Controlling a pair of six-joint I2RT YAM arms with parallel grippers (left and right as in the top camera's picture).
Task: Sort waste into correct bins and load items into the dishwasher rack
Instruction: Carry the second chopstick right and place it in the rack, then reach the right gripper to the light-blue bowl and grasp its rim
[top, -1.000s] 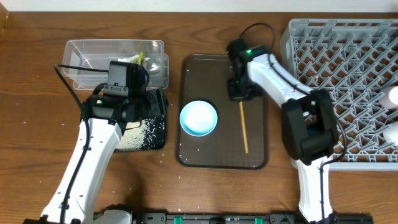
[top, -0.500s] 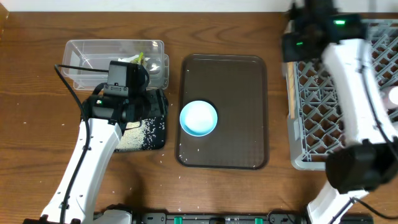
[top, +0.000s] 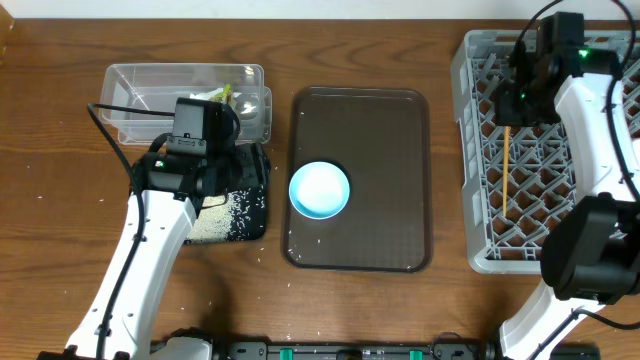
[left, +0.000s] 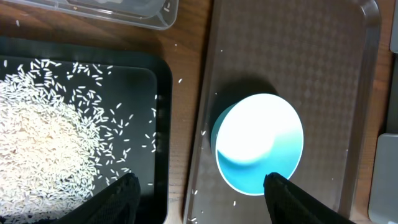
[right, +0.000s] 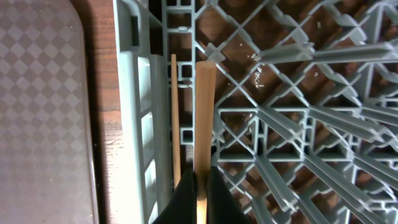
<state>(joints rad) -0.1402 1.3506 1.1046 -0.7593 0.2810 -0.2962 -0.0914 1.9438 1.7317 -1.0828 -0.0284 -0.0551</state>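
Note:
My right gripper is shut on a wooden chopstick and holds it over the left side of the grey dishwasher rack; the stick runs along the rack's left wall. A second chopstick lies in the rack beside that wall. The pale blue bowl sits on the brown serving tray. My left gripper is open and empty, above the gap between the black tray of rice grains and the bowl. The wrapper lies in the clear tub. Plate and cups are out of view.
A few loose rice grains lie on the wood and on the serving tray's left edge. The rack's lattice shows the table through it. My right arm crosses the rack's right side.
My right gripper has carried the chopstick from the brown serving tray across to the rack. The tray now holds only the bowl. The left arm has not moved.

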